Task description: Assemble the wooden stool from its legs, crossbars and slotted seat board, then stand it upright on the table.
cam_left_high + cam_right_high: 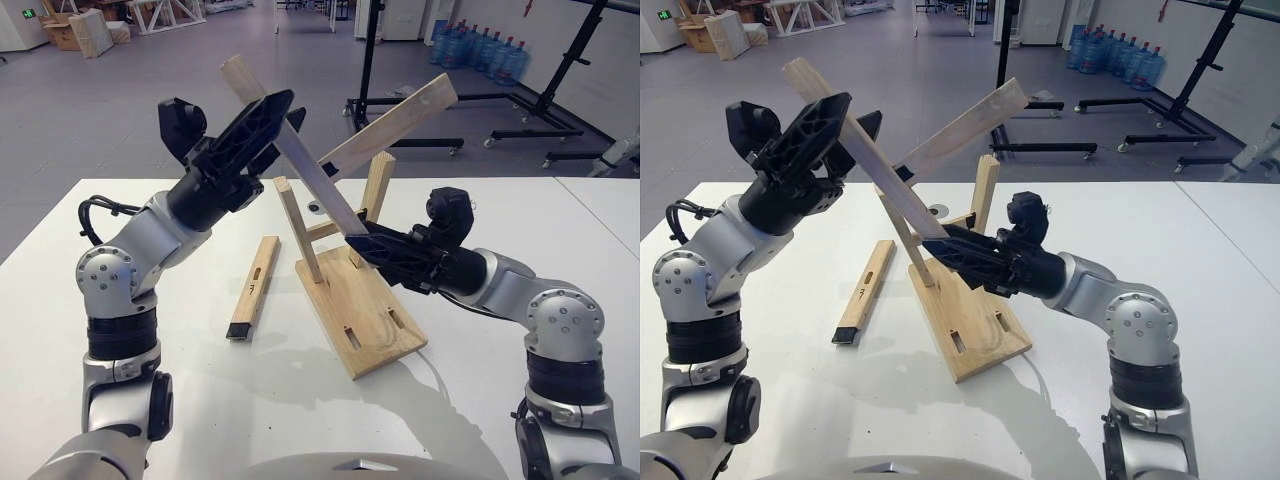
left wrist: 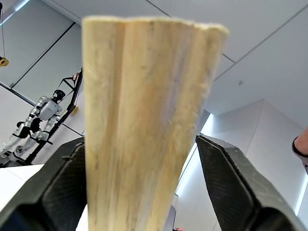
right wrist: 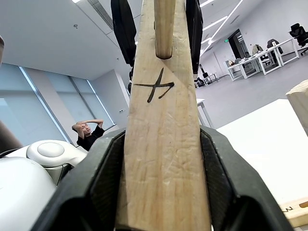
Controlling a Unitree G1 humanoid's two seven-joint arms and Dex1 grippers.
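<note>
A long wooden leg (image 1: pixel 318 185) slants over the table, and another wooden bar (image 1: pixel 400 118) joins it and sticks up toward the back right. My left gripper (image 1: pixel 262 120) is shut on the leg's upper part, with wood between its fingers (image 2: pixel 57 187). My right gripper (image 1: pixel 362 240) is shut on the leg's lower end, which bears an X mark (image 3: pixel 154 86). Below them the slotted seat board (image 1: pixel 372 325) lies flat on the white table (image 1: pixel 200 400). Two legs (image 1: pixel 300 235) (image 1: pixel 378 185) stand in it, linked by a short crossbar (image 1: pixel 325 231).
A loose slotted wooden piece (image 1: pixel 253 285) lies on the table left of the seat board. Black wheeled rack frames (image 1: pixel 460 100) and blue water bottles (image 1: pixel 480 48) stand on the floor behind. Another white table (image 1: pixel 612 205) adjoins at the right.
</note>
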